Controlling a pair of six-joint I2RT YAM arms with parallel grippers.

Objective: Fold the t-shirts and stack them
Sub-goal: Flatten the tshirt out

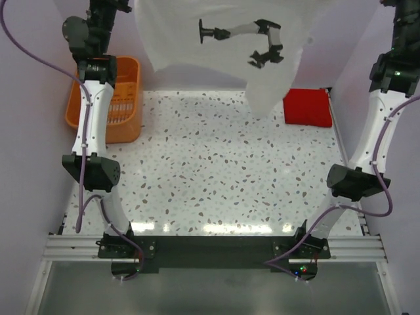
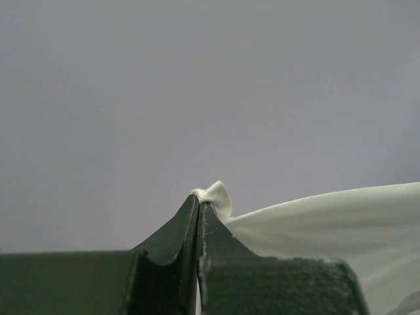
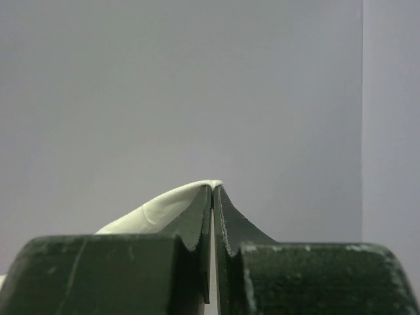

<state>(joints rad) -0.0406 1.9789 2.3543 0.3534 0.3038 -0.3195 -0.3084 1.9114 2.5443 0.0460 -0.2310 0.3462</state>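
Observation:
The cream-white t-shirt hangs spread out high at the back, above the table, with a black print on it. Its lower corner dangles near the table's back edge. My left gripper is shut on a pinch of the shirt's cloth, which stretches away to the right. My right gripper is shut on another edge of the shirt, which runs off to the left. Neither gripper's fingertips show in the top view. The red t-shirt lies as a small flat square at the back right of the table.
An orange slotted plastic basket stands at the back left of the speckled table. Grey-lilac walls close in on both sides and behind. Both arms reach up along the table's left and right edges.

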